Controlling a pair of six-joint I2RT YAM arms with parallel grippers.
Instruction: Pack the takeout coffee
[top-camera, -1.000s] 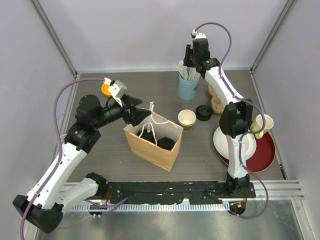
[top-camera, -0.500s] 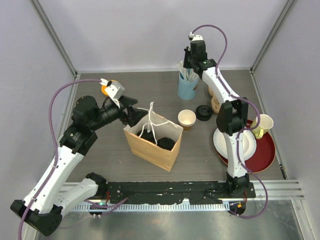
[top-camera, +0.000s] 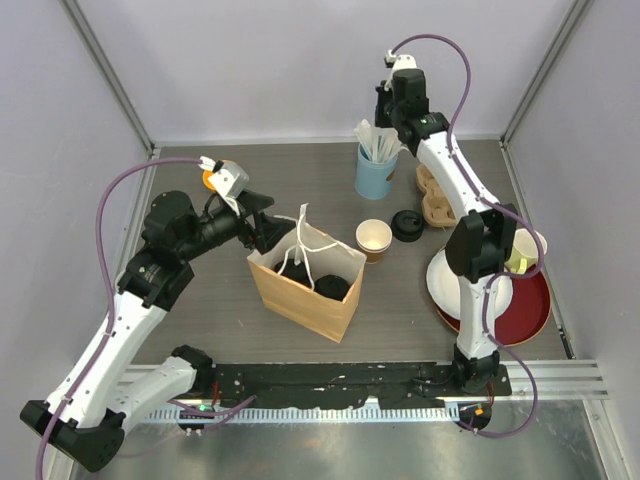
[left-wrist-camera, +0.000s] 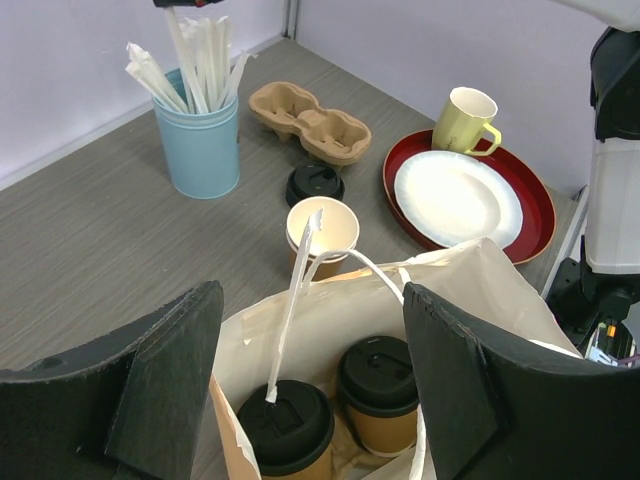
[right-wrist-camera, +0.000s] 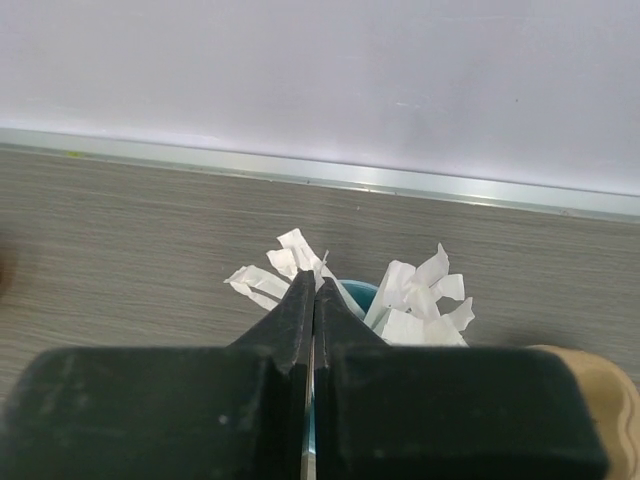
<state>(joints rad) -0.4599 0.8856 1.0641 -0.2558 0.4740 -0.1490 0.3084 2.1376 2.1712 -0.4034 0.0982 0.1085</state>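
We risk an empty straw pull.
Our right gripper (right-wrist-camera: 313, 290) sits pressed together atop the straws (right-wrist-camera: 410, 312), perhaps gripping none; left gripper (left-wrist-camera: 312, 300) spread over the paper bag (left-wrist-camera: 470, 290) holding two lidded coffees (left-wrist-camera: 380, 392).

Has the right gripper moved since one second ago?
Yes. The right gripper has shifted slightly away from the blue straw cup, upward.

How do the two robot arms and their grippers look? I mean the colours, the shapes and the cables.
The left arm and the right arm both have white tube-like links with black joints and black bases. A thin purple cable loops along each arm. The left gripper and the right gripper each have two flat, matte black fingers. No markings can be read.
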